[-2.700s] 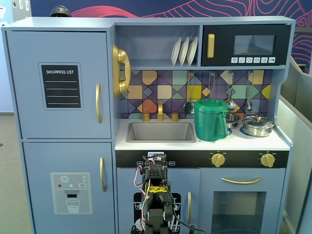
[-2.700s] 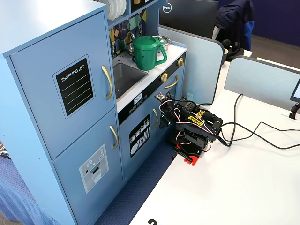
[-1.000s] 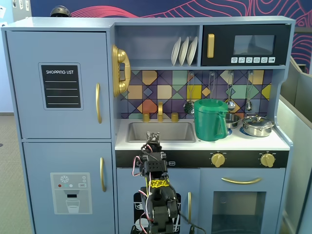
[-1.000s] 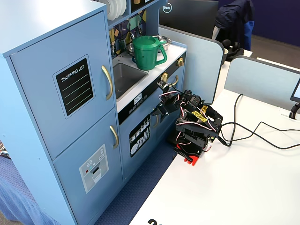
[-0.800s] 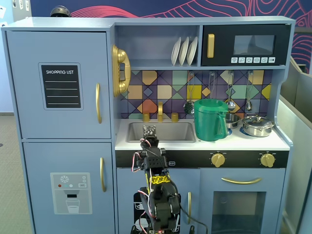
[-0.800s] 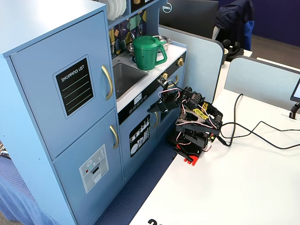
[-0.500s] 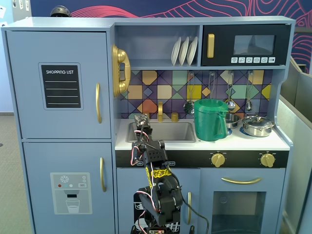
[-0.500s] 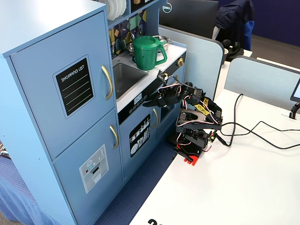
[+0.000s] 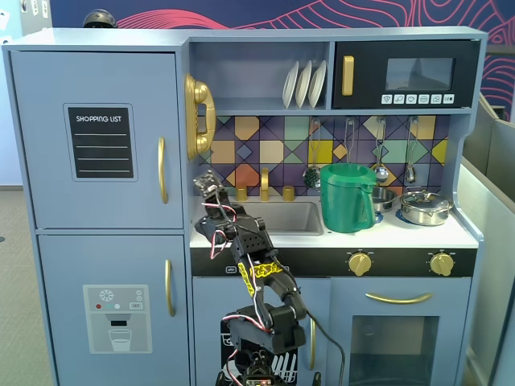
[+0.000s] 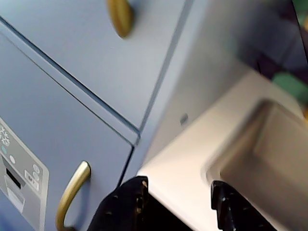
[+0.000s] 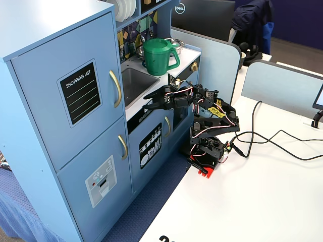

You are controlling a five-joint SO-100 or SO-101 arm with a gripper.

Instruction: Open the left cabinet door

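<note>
**Arm raised at the sink, upper left door shut**

The toy kitchen (image 9: 105,36) fills a fixed view; its left third is a tall column of two blue doors. The left cabinet door (image 9: 48,137) is the upper one, carrying the black shopping-list panel (image 9: 100,142) and a curved gold handle (image 9: 162,170) along its right edge. It sits flush with the frame, closed, in both fixed views. Directly below it is the lower door (image 9: 80,265) with the dispenser picture (image 9: 117,318) and its own gold handle (image 9: 169,287).

To the right of the doors runs the white worktop (image 9: 418,233). The sink (image 9: 294,219) is set into its left end, a green jug (image 9: 348,197) stands near the middle, and a steel pot (image 9: 426,207) sits toward the right end.

The arm (image 11: 212,113) stands in front of the kitchen and reaches up to the front left corner of the worktop. The gripper (image 11: 154,97) hovers over the sink's front edge, just right of the upper door, touching nothing. In the wrist view its two black fingers (image 10: 126,208) stand well apart with only the worktop edge showing between them.
</note>
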